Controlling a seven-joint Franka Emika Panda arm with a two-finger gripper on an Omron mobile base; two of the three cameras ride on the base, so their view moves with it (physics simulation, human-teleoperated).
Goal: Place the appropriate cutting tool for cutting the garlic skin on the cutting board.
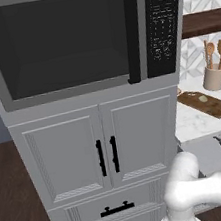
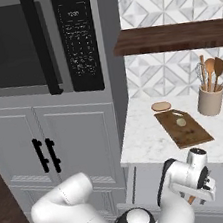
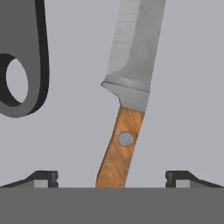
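Note:
The knife (image 3: 127,87) lies on a flat grey surface in the hand view, with a silvery blade pointing up the picture and a brown wooden handle (image 3: 118,151) with one rivet. My gripper (image 3: 112,180) is open, one fingertip on each side of the handle's end, both well apart from it. From the right base view the gripper (image 2: 197,197) points down just below the counter's front edge. On the marble counter lies the dark brown cutting board (image 2: 187,132) (image 1: 210,104), with the small pale garlic (image 2: 181,122) (image 1: 203,99) on it.
A dark grey tool with a ring-shaped hole (image 3: 19,65) lies left of the knife. A cream crock of wooden utensils (image 2: 210,99) stands behind the board, with a small round wooden disc (image 2: 161,106) beside it. A dark wall shelf (image 2: 173,36) hangs above. The microwave (image 2: 22,41) and cabinet stand left.

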